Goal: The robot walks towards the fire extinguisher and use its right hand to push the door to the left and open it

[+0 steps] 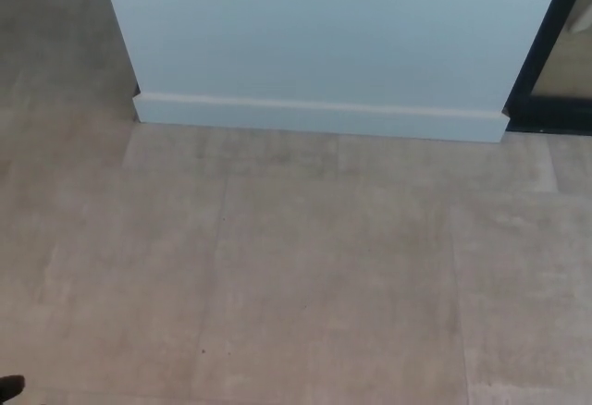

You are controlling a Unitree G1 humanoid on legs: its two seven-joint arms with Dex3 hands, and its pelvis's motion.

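Note:
No fire extinguisher shows in the head view. At the right edge stands a black door frame [541, 49] with a strip of glass [569, 63] beside it. A pale blue wall panel [324, 26] with a white baseboard [314, 115] fills the top of the picture. A small black tip, probably my left hand [7, 388], pokes in at the bottom left corner. My right hand is out of view.
Grey-brown floor tiles [305, 266] stretch from the baseboard to the bottom edge. Left of the wall panel the floor runs on into a darker passage [55, 26].

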